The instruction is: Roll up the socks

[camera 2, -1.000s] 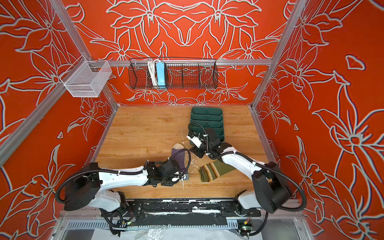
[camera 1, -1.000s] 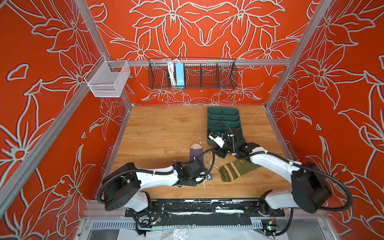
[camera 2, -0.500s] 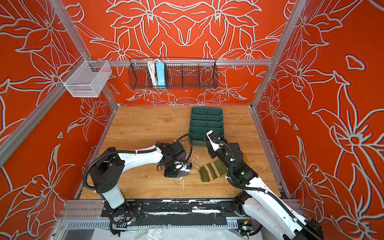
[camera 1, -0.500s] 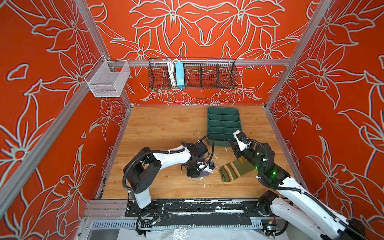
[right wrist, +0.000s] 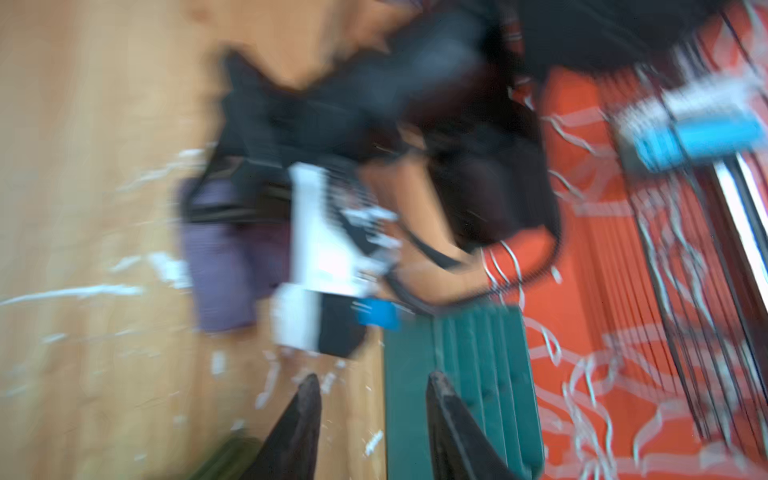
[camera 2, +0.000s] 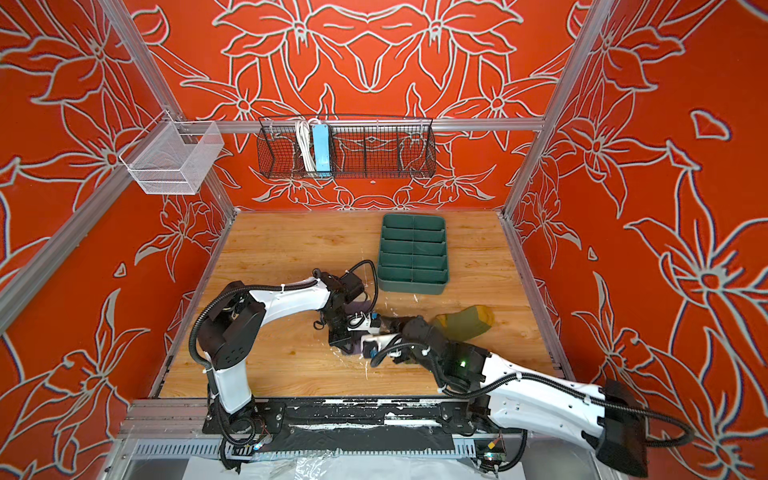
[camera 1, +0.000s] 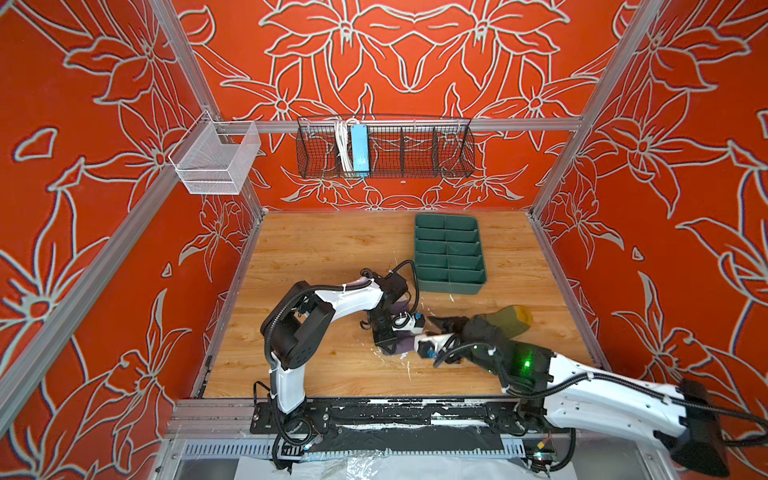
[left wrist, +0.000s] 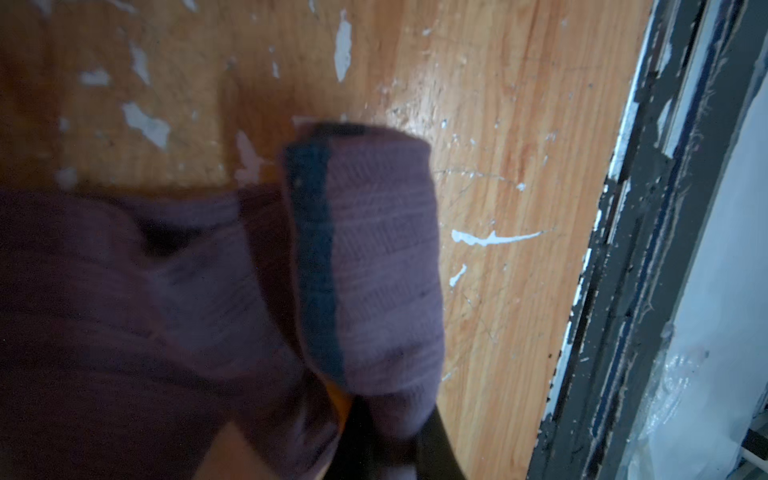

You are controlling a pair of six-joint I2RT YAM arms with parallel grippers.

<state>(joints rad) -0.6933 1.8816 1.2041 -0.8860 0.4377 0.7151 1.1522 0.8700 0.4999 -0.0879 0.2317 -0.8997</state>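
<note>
While the left claw (left wrist: 395,428) pinches the ribbed, rolled purple sock (left wrist: 374,257), the right claw (right wrist: 374,399) gapes empty.

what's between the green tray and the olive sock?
Only bare wooden table with a few white scuffs separates the green tray from the olive sock. Both top views show it.
</note>
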